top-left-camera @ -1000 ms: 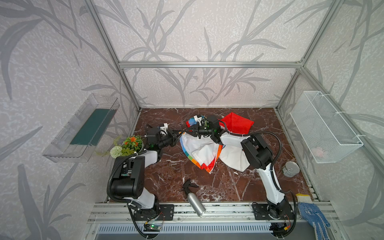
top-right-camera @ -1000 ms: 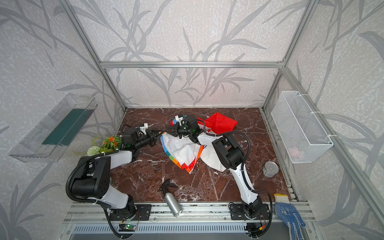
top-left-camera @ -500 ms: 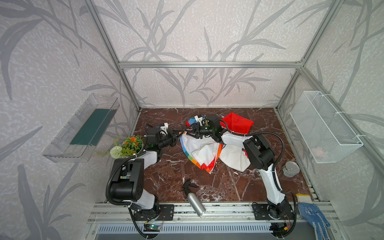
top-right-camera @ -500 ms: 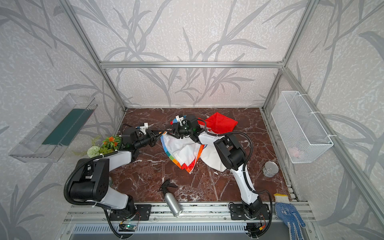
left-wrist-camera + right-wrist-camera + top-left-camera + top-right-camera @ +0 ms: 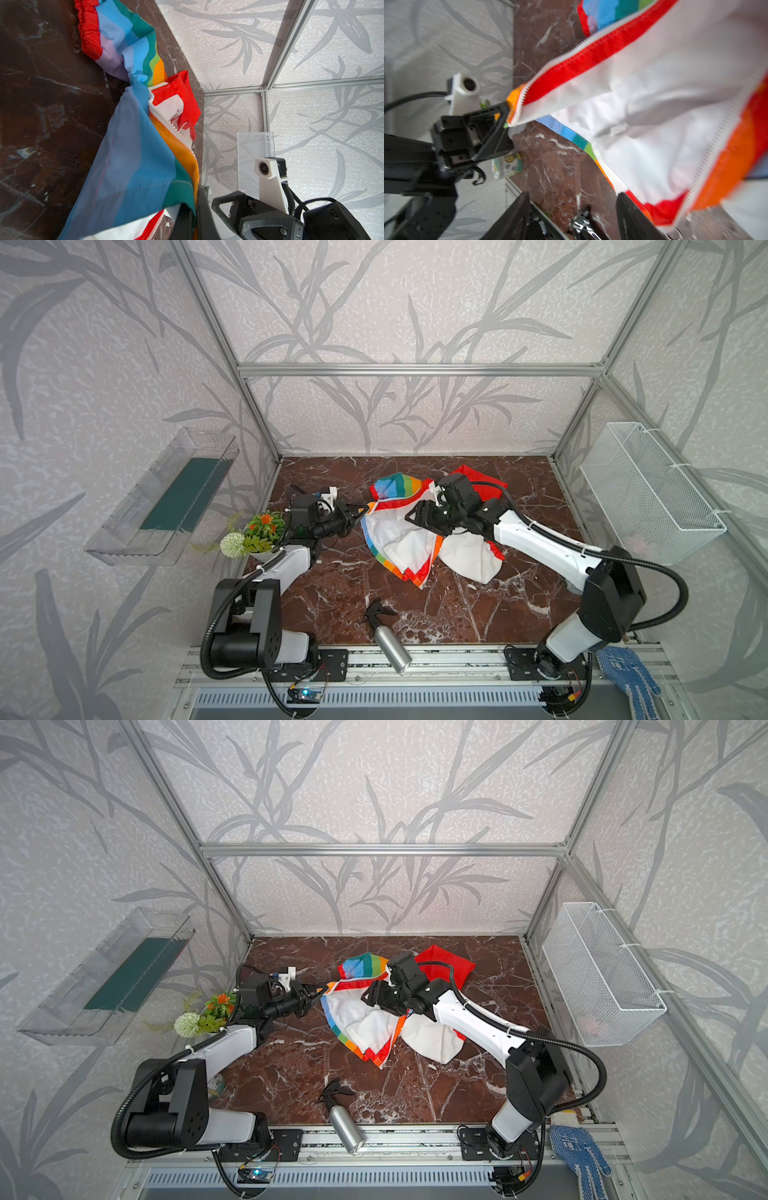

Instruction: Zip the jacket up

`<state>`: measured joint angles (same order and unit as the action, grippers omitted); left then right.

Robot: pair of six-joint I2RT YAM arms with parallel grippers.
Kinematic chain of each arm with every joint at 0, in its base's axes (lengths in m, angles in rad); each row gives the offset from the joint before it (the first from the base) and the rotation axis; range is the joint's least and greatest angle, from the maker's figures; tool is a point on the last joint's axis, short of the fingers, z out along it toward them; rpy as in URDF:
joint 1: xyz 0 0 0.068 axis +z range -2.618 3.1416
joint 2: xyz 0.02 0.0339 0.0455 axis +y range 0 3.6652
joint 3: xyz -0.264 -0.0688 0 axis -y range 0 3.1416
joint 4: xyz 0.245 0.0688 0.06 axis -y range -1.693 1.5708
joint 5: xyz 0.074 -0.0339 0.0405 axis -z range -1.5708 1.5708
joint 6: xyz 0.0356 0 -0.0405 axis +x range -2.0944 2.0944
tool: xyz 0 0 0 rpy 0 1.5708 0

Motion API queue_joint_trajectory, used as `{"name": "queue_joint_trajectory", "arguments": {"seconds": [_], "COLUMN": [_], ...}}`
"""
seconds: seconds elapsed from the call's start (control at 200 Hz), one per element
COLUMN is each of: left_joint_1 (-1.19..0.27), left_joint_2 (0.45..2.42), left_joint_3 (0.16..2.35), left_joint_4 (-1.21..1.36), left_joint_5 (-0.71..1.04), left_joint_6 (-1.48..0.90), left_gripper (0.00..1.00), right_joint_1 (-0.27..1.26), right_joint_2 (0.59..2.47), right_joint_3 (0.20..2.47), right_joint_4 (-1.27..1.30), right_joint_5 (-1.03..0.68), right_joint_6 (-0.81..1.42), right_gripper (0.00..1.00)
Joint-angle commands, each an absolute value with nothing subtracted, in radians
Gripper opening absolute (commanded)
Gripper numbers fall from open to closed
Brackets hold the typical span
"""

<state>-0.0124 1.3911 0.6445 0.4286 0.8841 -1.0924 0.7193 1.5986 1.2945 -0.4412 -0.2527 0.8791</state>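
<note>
The jacket [image 5: 399, 539] lies open, lining up, in the middle of the surface [image 5: 332, 593], towards the back wall. The left jaws are clamped on a bottom corner of its front edge and hold it lifted well off the surface. The zipper row [image 5: 571, 52] that runs from this corner looks fairly straight. The right jaws stand apart and empty, well above the white lining.

The step in hand looks like a fresh grasp with the right arm [image 5: 540, 543]. Keep the left clamp firm and steady so that the row stays taut. Bring the right jaws down on the low end of the other zipper row [image 5: 714, 149], beside the orange panel. Pinch only the tape and its edge, not the loose lining under it. The right wrist view is smeared, so let the arm settle before you close. I cannot tell where the slider sits, so find it before you join the ends.

A second ago the right jaws were shut and sat close to the left ones at the back of the jacket. Now they are apart and farther to the right, and the rainbow sleeve [image 5: 392, 485] is uncovered. The left jaws have not moved.
</note>
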Motion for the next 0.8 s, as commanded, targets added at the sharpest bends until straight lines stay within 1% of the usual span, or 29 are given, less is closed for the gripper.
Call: {"name": "queue_joint_trajectory", "arguments": {"seconds": [0.0,0.17,0.295,0.385,0.485,0.58,0.75,0.8], "left_joint_1": [-0.016,-0.017,-0.017,-0.017,-0.017,-0.017,-0.016,-0.017], "left_joint_2": [1.37,1.35,1.333,1.33,1.33,1.331,1.33,1.325], "left_joint_3": [0.654,0.647,0.644,0.64,0.64,0.641,0.647,0.647], "left_joint_4": [0.392,0.387,0.363,0.361,0.362,0.362,0.357,0.353], "left_joint_5": [0.904,0.9,0.9,0.897,0.89,0.887,0.888,0.885], "left_joint_6": [-1.049,-1.039,-1.03,-1.03,-1.032,-1.035,-1.038,-1.035], "left_gripper": [0.0,0.0,0.0,0.0,0.0,0.0,0.0,0.0], "right_joint_1": [0.777,0.818,0.82,0.821,0.818,0.818,0.812,0.812], "right_joint_2": [1.606,1.619,1.656,1.683,1.701,1.761,1.804,1.807], "right_joint_3": [1.257,1.149,1.138,1.129,1.116,1.132,1.135,1.135], "right_joint_4": [-0.778,-0.662,-0.623,-0.581,-0.51,-0.494,-0.504,-0.505], "right_joint_5": [-0.024,-0.013,-0.008,-0.015,-0.046,-0.061,-0.03,-0.025], "right_joint_6": [0.82,0.88,0.886,0.884,0.875,0.864,0.864,0.86], "right_gripper": [0.66,0.65,0.64,0.61,0.53,0.45,0.37,0.31]}}
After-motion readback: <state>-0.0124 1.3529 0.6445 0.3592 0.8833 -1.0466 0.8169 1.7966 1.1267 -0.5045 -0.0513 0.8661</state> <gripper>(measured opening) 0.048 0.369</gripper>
